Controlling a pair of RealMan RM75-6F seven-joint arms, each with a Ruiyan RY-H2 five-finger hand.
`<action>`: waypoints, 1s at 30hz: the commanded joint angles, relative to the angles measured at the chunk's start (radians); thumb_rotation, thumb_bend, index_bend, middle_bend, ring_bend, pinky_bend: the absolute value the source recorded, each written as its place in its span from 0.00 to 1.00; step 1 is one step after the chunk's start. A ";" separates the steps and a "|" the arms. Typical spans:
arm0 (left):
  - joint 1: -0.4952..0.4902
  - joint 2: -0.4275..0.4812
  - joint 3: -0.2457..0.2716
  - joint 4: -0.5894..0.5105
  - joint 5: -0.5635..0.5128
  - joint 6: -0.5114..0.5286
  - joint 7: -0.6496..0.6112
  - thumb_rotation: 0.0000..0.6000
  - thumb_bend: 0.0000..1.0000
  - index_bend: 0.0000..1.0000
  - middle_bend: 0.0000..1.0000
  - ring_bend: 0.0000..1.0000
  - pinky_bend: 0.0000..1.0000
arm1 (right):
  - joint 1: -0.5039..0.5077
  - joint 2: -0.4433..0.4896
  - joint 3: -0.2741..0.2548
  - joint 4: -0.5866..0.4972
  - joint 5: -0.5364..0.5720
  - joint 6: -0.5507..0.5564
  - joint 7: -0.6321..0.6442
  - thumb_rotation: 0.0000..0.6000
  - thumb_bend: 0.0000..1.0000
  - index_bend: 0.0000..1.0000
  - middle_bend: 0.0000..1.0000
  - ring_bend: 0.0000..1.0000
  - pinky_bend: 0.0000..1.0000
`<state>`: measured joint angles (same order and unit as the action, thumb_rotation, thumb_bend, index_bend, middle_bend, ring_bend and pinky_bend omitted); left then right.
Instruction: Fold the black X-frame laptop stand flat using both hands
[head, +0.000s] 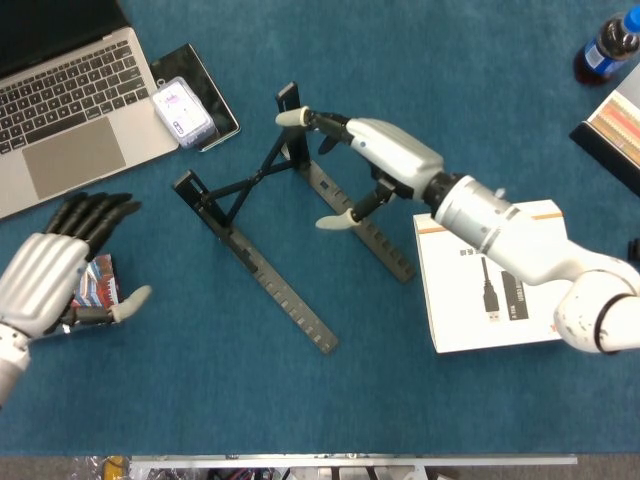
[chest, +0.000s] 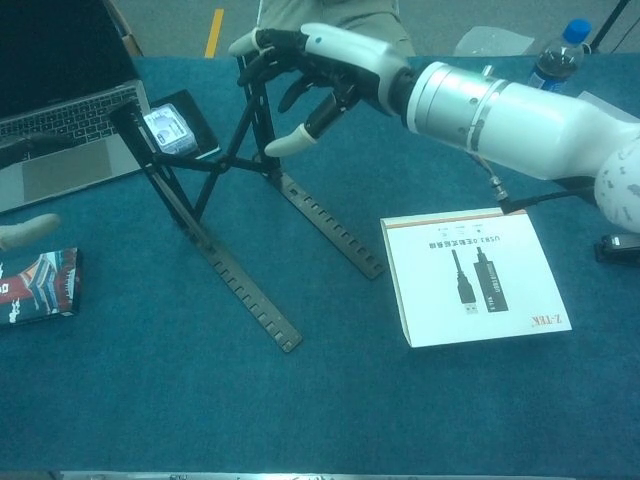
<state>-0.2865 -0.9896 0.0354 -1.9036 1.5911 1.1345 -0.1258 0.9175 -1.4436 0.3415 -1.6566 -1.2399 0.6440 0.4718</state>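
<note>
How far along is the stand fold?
Done: nothing yet; the laptop stand is upright on the table, X-brace spread open. In hand: the right robot hand is at the top of the far rail, fingers spread around it, with no firm grip visible. The left robot hand is open over the small booklet, away from the stand. Left: take both rails, collapse the frame flat.

Black stand, teal tablecloth, white box, silver laptop, white-and-black hands
</note>
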 joint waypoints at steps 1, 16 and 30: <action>-0.043 -0.030 -0.027 -0.030 -0.069 -0.058 0.067 0.41 0.26 0.03 0.04 0.00 0.00 | -0.016 0.023 -0.001 -0.018 -0.017 0.022 0.015 1.00 0.06 0.14 0.23 0.14 0.28; -0.151 -0.196 -0.104 -0.052 -0.387 -0.133 0.378 0.51 0.26 0.00 0.00 0.00 0.00 | -0.056 0.111 -0.004 -0.057 -0.070 0.088 0.074 1.00 0.06 0.14 0.23 0.14 0.29; -0.230 -0.282 -0.147 -0.032 -0.617 -0.118 0.498 0.44 0.26 0.00 0.00 0.00 0.00 | -0.048 0.120 -0.018 -0.047 -0.096 0.102 0.114 1.00 0.06 0.14 0.23 0.14 0.29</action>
<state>-0.5046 -1.2615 -0.1068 -1.9441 0.9933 1.0176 0.3616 0.8690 -1.3232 0.3240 -1.7038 -1.3356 0.7458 0.5857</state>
